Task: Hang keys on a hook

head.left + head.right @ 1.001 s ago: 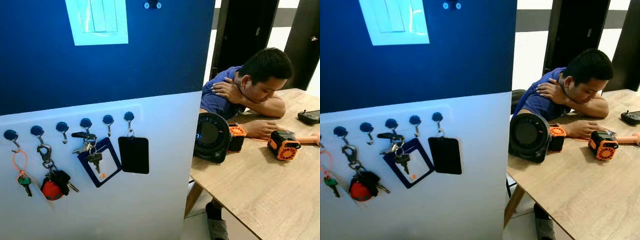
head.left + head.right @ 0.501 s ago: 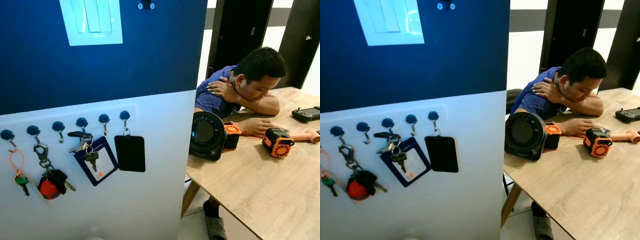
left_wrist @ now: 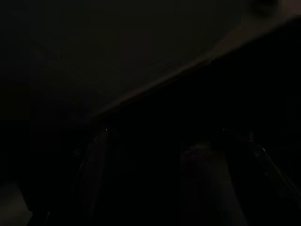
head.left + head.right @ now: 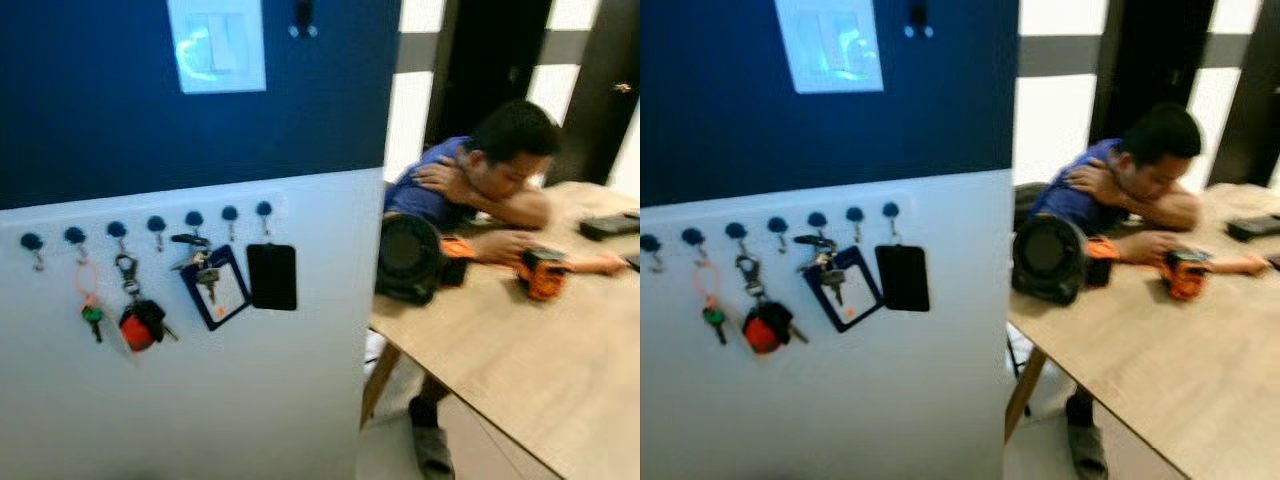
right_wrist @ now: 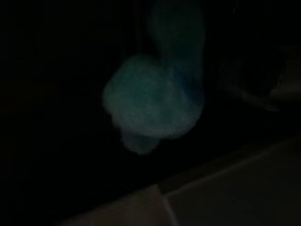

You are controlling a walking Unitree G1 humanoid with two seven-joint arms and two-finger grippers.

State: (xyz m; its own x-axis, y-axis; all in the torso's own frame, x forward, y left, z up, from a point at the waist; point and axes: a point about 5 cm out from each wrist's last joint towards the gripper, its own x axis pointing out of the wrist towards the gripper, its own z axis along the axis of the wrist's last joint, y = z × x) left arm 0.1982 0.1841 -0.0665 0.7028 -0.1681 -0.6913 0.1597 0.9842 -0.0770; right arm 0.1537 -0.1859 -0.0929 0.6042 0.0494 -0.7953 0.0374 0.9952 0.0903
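On white wall panel (image 4: 200, 400), row of blue hooks (image 4: 155, 224) is seen; key bunches (image 4: 140, 322) hung on several. Grippers hang in shade, finger state cannot be told, distance to keys unknown. Keys judged light, rigid, jangly; best gripped at ring.

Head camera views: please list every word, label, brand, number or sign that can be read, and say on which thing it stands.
No text can be read; both views are blurred.
Blue badge holder: a pale card with an orange spot, print too blurred to read.
Black card holder: plain, no marks seen.
Light switch plate: no marks seen.
Orange and black devices on the table: any labels too blurred to read.
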